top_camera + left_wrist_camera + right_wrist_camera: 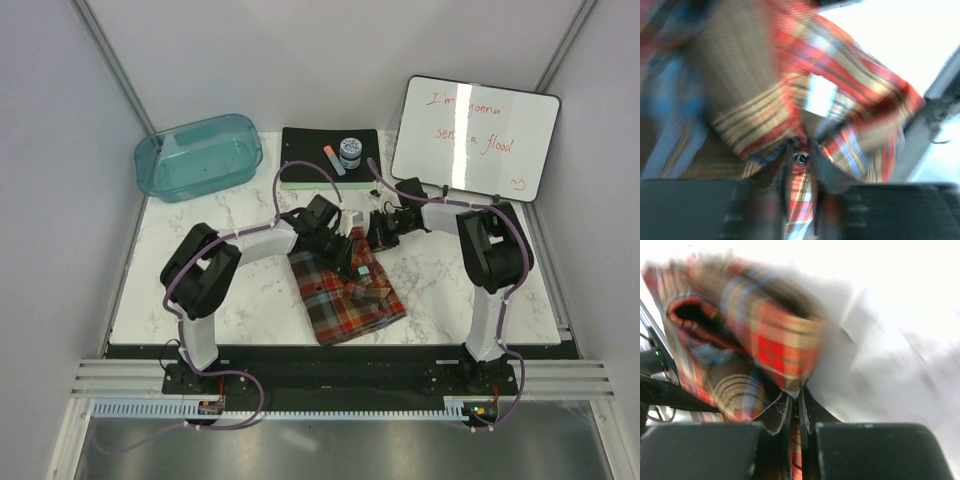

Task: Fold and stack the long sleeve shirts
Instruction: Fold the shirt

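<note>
From above, the shirt (340, 300) lies at the middle of the table (200, 230), near the front edge, bunched into a rough rectangle with a sleeve end lying loose on top. Both arms reach inward over its far edge: the left gripper (341, 247) and right gripper (381, 233) sit close together there, with plaid cloth gathered up between them. Well behind stand a teal tub (198, 156), a dark pad (306, 150) bearing a jar (350, 151) and a marker (333, 160), and a whiteboard (475, 136).

On the left wrist view, badly blurred, the left gripper (800, 167) has its jaws nearly together, pinching a strip of shirt (850, 90) that hangs in folds ahead of it, with a button showing at the pinch.

On the right wrist view, also blurred, the right gripper (796, 407) is likewise clamped on the shirt (775, 340), with a thin edge of cloth caught between the jaws and a thick roll draped beyond.

My reading is that folding is partway: the body looks narrowed, but the far edge is lifted and the shape is untidy. A final fold and flattening remain. Only one shirt is visible, so no stack exists yet.
</note>
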You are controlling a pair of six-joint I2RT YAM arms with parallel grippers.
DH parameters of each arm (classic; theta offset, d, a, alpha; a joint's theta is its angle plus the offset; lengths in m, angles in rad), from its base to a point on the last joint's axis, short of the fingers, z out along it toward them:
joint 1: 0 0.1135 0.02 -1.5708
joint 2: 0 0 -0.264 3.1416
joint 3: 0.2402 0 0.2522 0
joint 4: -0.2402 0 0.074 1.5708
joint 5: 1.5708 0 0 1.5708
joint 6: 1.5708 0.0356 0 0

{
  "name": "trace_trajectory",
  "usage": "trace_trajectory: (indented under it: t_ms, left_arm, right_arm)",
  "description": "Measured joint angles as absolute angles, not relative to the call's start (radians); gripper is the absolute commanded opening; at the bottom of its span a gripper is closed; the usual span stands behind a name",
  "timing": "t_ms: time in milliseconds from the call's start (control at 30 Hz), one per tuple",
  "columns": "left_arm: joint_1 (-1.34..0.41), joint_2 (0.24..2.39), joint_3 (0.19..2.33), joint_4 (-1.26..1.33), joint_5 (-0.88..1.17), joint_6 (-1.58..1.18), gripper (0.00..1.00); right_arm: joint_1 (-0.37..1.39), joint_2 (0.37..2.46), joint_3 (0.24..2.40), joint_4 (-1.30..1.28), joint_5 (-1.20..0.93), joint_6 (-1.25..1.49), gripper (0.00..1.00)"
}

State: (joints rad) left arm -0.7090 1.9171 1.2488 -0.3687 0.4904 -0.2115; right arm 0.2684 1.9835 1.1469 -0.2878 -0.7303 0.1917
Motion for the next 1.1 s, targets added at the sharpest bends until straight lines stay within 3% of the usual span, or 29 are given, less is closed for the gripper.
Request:
trace_trajectory:
  t_ms: [100,333,500,833,1100]
  left_arm:
    - [-0.704,1.834,1.114,-0.251,0.561,-0.338,0.51]
    - [-0.552,1.61,1.006,-0.185,0.704,-0.472,0.54]
    - [-0.432,1.522,1.053,-0.304,0.679,-0.271,0.57]
    - [-0.439,1.86,1.377,-0.561,0.59,0.195,0.56]
    - [-0.428,2.014,1.461,-0.601,0.546,0.283,0.34]
  right_arm:
    - [0.327,2.051,1.248,-0.3,-0.754,0.139,0.12]
    - [0.388,2.143,1.526,-0.414,-0.719,-0.064,0.35]
    - [0.294,2.048,1.544,-0.499,-0.653,-0.162,0.46]
    - [0.241,1.732,1.275,-0.698,-0.658,-0.209,0.41]
    - [0.26,1.823,1.142,-0.731,-0.605,-0.244,0.33]
